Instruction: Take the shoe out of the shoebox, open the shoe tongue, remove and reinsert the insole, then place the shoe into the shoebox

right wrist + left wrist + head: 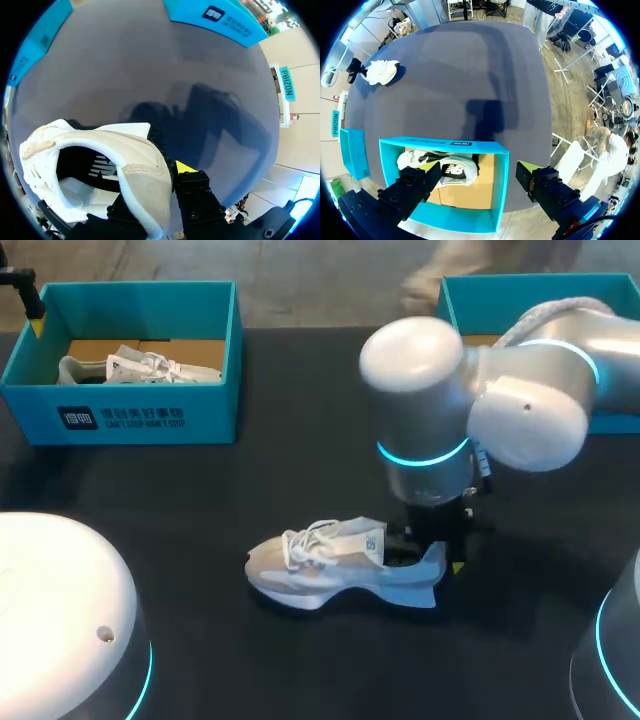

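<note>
Shoe point(335, 565) is found out of its box, held just above the table point(200, 500) near its centre. In head view its long axis runs 9-to-3 o'clock: toe w/ laces at 9, heel at 3. R gripper point(445, 552) is set right at the heel end, gripping it. In right wrist view the heel collar is pressed up against the gripper, and the shoe's mouth is seen open ahead w/ the insole point(102, 167) inside. The heel is actually clamped, though most of the gripper is hidden behind the heel wall. R arm is plainly the nearer one.

L gripper point(477, 175) is held wide open and empty above the shoebox point(150, 420) at 11 o'clock, well apart from the shoe. A 2nd shoe point(140, 367) is seen lying in that shoebox. A 2nd box point(520, 290) sits at 1 o'clock, partly hidden by the R arm.

Step judged: tongue to be opened, then insole pulled. The tongue lies toward 9 from the heel, so the heel would prob. be steadied by R while L is brought across. Surface is dark, matt and flat. Room is left all round the shoe, w/ both boxes well back.
</note>
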`<state>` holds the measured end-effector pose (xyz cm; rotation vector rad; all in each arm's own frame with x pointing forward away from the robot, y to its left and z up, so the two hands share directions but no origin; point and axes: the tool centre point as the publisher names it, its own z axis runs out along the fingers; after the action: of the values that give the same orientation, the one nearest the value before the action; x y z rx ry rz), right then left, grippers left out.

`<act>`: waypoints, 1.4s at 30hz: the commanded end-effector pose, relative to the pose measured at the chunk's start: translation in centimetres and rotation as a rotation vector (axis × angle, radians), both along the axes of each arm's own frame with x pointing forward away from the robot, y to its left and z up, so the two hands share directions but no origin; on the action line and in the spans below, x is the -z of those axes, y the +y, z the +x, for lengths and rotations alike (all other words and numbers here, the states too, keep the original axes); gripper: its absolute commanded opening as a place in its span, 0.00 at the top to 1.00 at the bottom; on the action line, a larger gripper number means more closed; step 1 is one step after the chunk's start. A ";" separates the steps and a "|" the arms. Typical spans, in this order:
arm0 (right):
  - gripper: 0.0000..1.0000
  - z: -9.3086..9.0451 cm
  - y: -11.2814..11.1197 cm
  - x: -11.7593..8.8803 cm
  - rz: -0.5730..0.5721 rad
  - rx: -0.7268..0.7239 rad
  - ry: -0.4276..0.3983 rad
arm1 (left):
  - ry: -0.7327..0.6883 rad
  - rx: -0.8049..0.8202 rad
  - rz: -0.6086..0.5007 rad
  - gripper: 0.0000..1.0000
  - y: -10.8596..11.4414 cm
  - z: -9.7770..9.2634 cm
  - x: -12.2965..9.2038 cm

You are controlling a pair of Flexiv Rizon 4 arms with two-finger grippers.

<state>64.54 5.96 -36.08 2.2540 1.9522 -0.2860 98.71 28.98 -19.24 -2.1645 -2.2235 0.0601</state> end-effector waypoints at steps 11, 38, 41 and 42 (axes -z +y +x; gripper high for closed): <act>1.00 1.2 1.7 2.0 0.004 -0.053 0.015 | -0.004 0.000 0.003 0.00 0.0 -0.2 0.0; 0.04 1.8 1.5 3.2 0.056 -0.044 0.030 | -0.004 0.000 0.003 0.00 0.0 -0.2 0.0; 0.00 1.7 1.7 2.8 0.053 -0.041 0.026 | -0.004 0.000 0.003 0.00 0.0 -0.2 0.0; 0.00 1.7 1.7 2.6 0.051 -0.040 0.025 | -0.004 0.000 0.003 0.00 0.0 -0.2 0.0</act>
<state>66.43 7.65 -39.17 2.2509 2.0424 -0.2692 98.71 28.98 -19.24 -2.1645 -2.2235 0.0600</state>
